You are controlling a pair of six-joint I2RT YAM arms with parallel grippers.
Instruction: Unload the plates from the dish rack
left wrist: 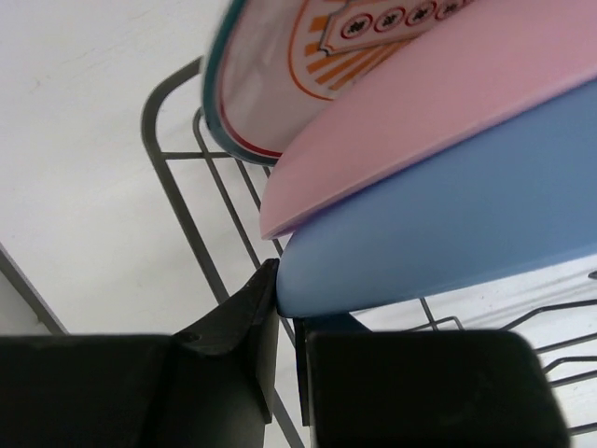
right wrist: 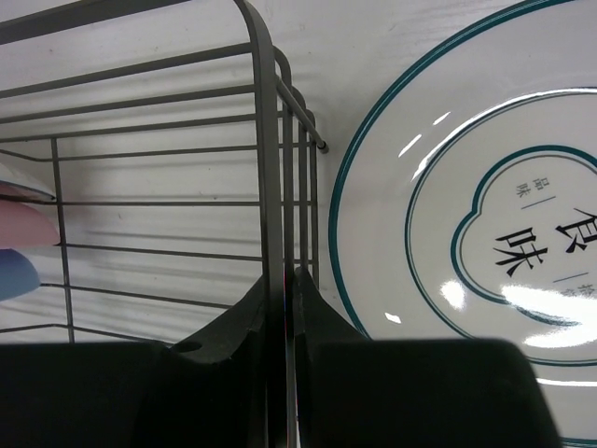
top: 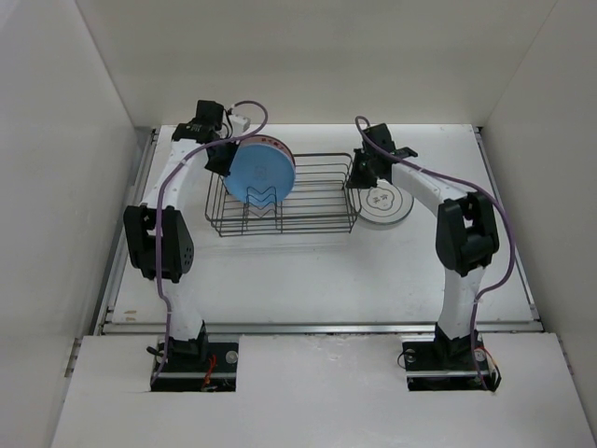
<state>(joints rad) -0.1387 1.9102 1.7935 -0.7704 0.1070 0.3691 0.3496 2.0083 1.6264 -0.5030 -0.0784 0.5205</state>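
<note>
The dark wire dish rack (top: 308,201) stands mid-table. At its left end three plates stand on edge: a blue plate (top: 261,173) in front, a pink plate (left wrist: 420,89) behind it, and an orange-centred plate (left wrist: 280,84) at the back. My left gripper (top: 222,159) is shut on the blue plate's (left wrist: 438,224) rim, its jaws (left wrist: 287,294) pinching the edge. My right gripper (top: 362,173) is shut on the upright end wire of the dish rack (right wrist: 270,140), seen between its fingertips (right wrist: 287,280). A white plate with a teal rim (top: 385,203) lies flat on the table just right of the rack.
White walls enclose the table on the left, back and right. The white teal-rimmed plate (right wrist: 466,233) lies close beside the right gripper's fingers. Bare white tabletop (top: 308,280) stretches between the rack and the arm bases.
</note>
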